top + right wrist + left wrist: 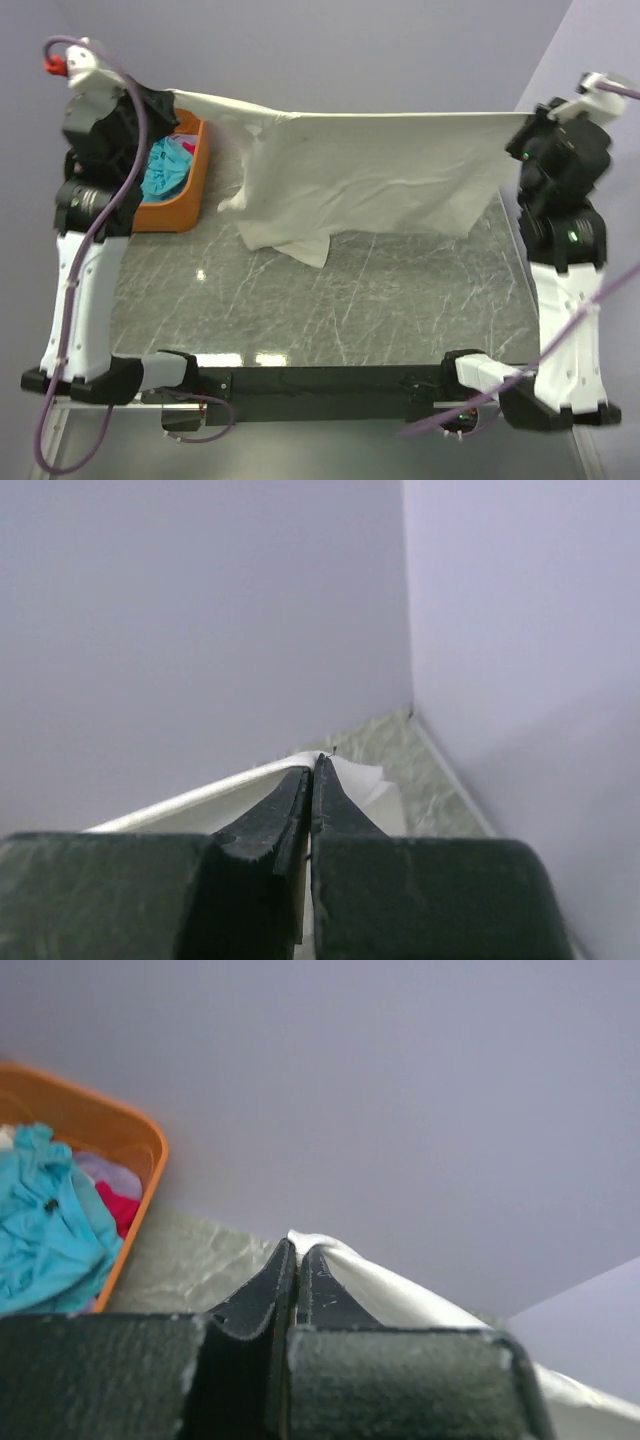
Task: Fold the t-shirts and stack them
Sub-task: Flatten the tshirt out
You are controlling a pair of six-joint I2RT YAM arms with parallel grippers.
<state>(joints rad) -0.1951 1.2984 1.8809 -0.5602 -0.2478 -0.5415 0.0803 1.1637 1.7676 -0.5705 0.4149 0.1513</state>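
A large cream t-shirt (370, 170) hangs stretched in the air between my two grippers, its lower folds touching the grey marble table (330, 310). My left gripper (168, 100) is shut on its left corner, seen as white cloth (400, 1295) pinched at the fingertips in the left wrist view, where the gripper (298, 1250) points at the wall. My right gripper (518, 128) is shut on the right corner; white cloth (200, 805) runs from the closed gripper (314, 765) in the right wrist view. A teal t-shirt (165, 165) and a red one (118, 1205) lie in the basket.
An orange plastic basket (185, 190) stands at the table's far left, holding crumpled clothes; it also shows in the left wrist view (130, 1130). Lilac walls enclose the back and right side. The arm bases sit at the near edge.
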